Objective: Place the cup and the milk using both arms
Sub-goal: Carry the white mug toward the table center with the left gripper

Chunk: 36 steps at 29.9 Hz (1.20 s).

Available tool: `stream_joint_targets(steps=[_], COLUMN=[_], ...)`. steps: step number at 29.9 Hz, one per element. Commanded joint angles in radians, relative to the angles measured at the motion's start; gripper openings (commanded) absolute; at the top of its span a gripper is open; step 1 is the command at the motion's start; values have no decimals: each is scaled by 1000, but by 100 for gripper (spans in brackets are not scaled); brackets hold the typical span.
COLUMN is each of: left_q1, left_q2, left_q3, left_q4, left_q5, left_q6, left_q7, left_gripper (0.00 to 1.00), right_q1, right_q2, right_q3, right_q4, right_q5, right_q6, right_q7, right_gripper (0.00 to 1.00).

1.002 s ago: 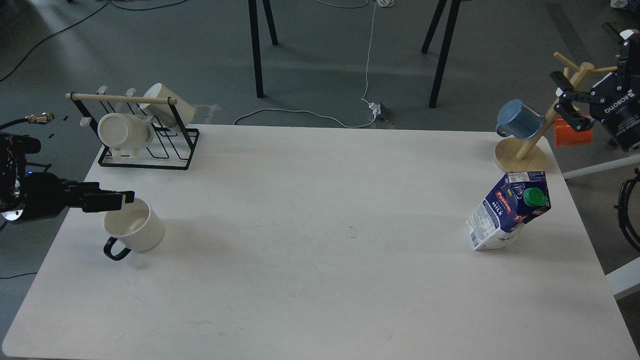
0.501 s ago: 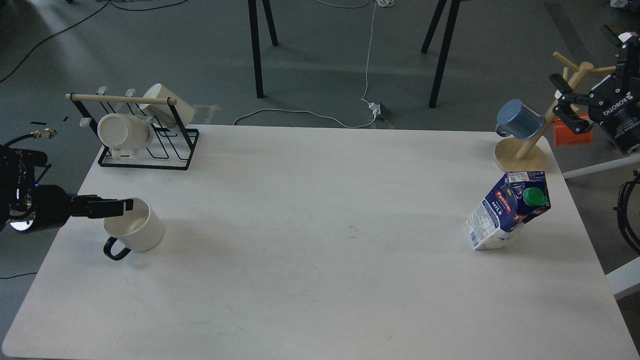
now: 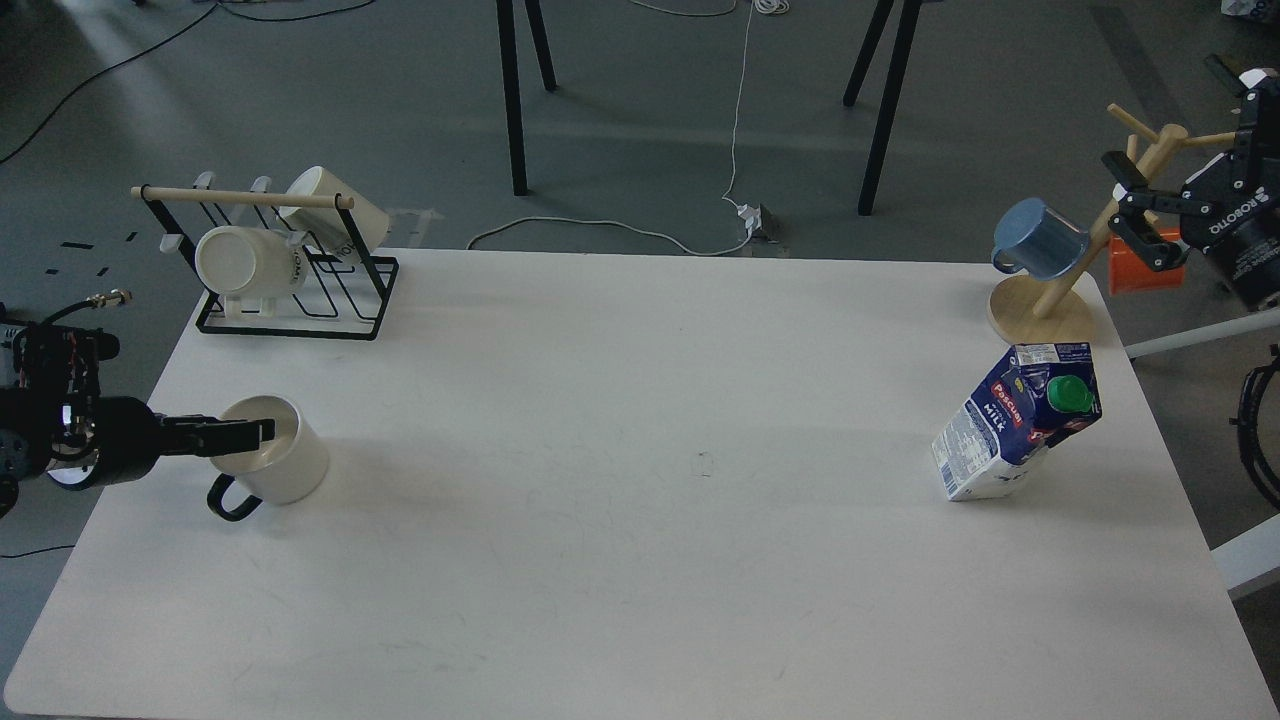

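Cup [image 3: 275,462] stood upright near the table's [image 3: 620,480] left edge, toward the far half, black handle [image 3: 230,498] pointing to the near-left. Left gripper [image 3: 262,432] reached steeply down from the left, its tip over the cup's mouth; seen edge-on and dark, so could not tell whether it was released or clenched.

Milk [image 3: 1018,420] stood near the right edge, green cap [image 3: 1068,393] up, well apart from the cup. Nothing touched it.

Right gripper [image 3: 1135,215] hung off the far-right corner, fingers spread, beside the wooden mug tree [image 3: 1050,300] with a blue mug [image 3: 1040,238] and an orange mug [image 3: 1140,270].

Black rack [image 3: 300,300] with two cream mugs [image 3: 250,262] sat at the far-left corner.
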Motion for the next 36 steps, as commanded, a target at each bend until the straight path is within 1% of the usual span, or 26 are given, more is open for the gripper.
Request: stream_joint_targets(steps=[1, 4, 7, 8, 9, 14, 15, 16, 19, 21, 25, 30, 32, 36], left_q1=[0, -3, -2, -2, -3, -9, -9, -9, -8, -8, -14, -52, -72, -111], left_q2=[-28, -42, -42, -42, -42, -42, -42, -46, -45, -45, -42, -46, -46, -46], left_q3=[1, 1, 21, 36, 50, 130, 130, 126, 133, 133, 129, 130, 129, 132], left_q4=[40, 63, 65, 65, 65, 62, 60, 60, 59, 59, 53, 45, -13, -185], left_q5=[-1, -1, 0, 0, 0, 0, -1, -4, -7, -7, -7, -7, -7, -6], left_q6=[23, 40, 45, 46, 51, 101, 123, 155, 271, 302, 310, 310, 302, 281], left_q7=[0, 0, 0, 0, 0, 0, 0, 0, 0, 0, 0, 0, 0, 0], left_gripper=[91, 84, 71, 65, 58, 8, 2, 0, 0, 0, 0, 0, 0, 0], right_q1=[0, -3, -5, -6, -6, -8, -9, -11, -14, -16, -23, -23, -23, -22], right_q2=[0, 0, 0, 0, 0, 0, 0, 0, 0, 0, 2, 2, 5, 11], right_q3=[-2, 0, 0, 0, 0, 0, 0, 0, 0, -2, 0, 0, 1, 4], right_q4=[0, 0, -1, -1, -1, -1, -1, -1, -1, -1, -1, -3, -7, -50], right_q5=[0, 0, 0, 0, 0, 0, 0, 0, 0, 0, 0, 0, 0, 0], right_q6=[0, 0, 0, 0, 0, 0, 0, 0, 0, 0, 0, 0, 0, 0], right_q7=[0, 0, 0, 0, 0, 0, 0, 0, 0, 0, 0, 0, 0, 0], right_gripper=[99, 99, 99, 99, 99, 99, 99, 99, 99, 99, 99, 99, 99, 99])
